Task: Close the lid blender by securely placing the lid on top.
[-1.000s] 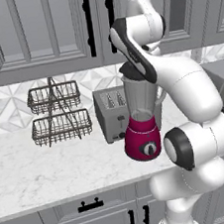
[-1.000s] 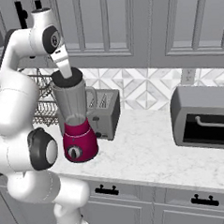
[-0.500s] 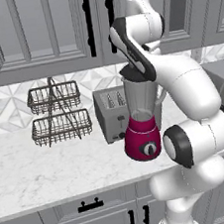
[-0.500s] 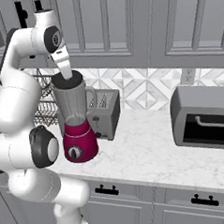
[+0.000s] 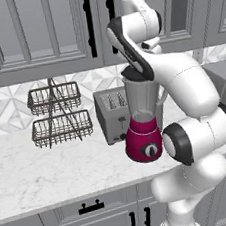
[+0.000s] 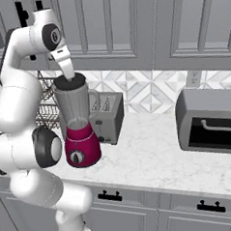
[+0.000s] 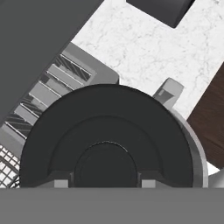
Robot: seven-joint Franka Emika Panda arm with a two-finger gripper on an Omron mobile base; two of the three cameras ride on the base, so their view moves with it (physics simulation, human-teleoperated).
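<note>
The blender (image 5: 145,143) stands on the marble counter, magenta base with a black dial below, clear grey jar (image 6: 76,107) above. The round black lid (image 7: 105,127) sits at the jar's rim, covering the mouth; the jar's side handle (image 7: 168,92) pokes out beyond it. My gripper (image 7: 105,183) comes straight down from above and is open over the lid's raised centre knob, one fingertip on each side. From the base views the lid (image 6: 69,82) shows as a dark disc on top of the jar, right under my hand (image 5: 136,71).
A boxy grey toaster (image 5: 113,115) stands right behind the blender. A two-tier wire basket rack (image 5: 59,114) is farther left. A grey toaster oven (image 6: 210,121) sits at the right. Upper cabinets hang close above my arm.
The hand has risen a little, while the lid stays on the jar's rim. The blender and base have stayed put.
</note>
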